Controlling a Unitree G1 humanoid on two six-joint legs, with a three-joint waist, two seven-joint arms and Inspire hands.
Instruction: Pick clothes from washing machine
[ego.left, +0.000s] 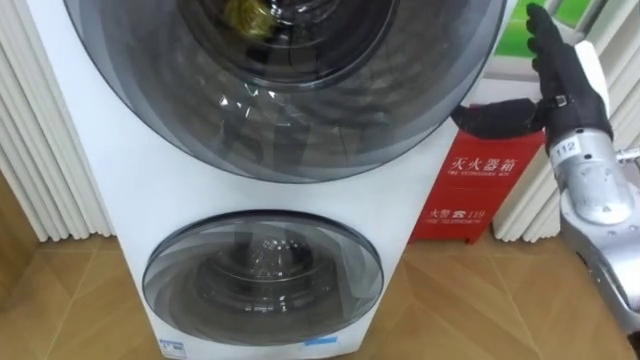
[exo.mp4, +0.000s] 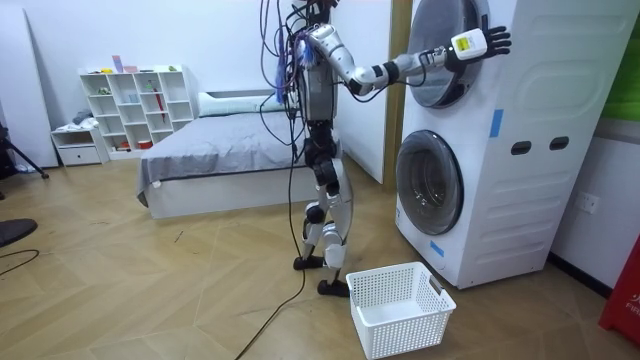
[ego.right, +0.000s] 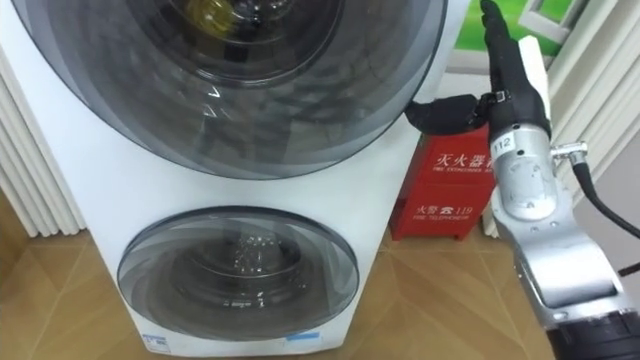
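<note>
Right eye view: right hand (ego.right: 515, 85) at upper door (ego.right: 230, 100) right rim, fingers straight, released; may slip off unhooked, leaving door shut.

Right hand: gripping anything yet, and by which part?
Nothing is held. The right hand is open beside the upper door's right rim, fingers straight, thumb pointing toward the rim.
</note>
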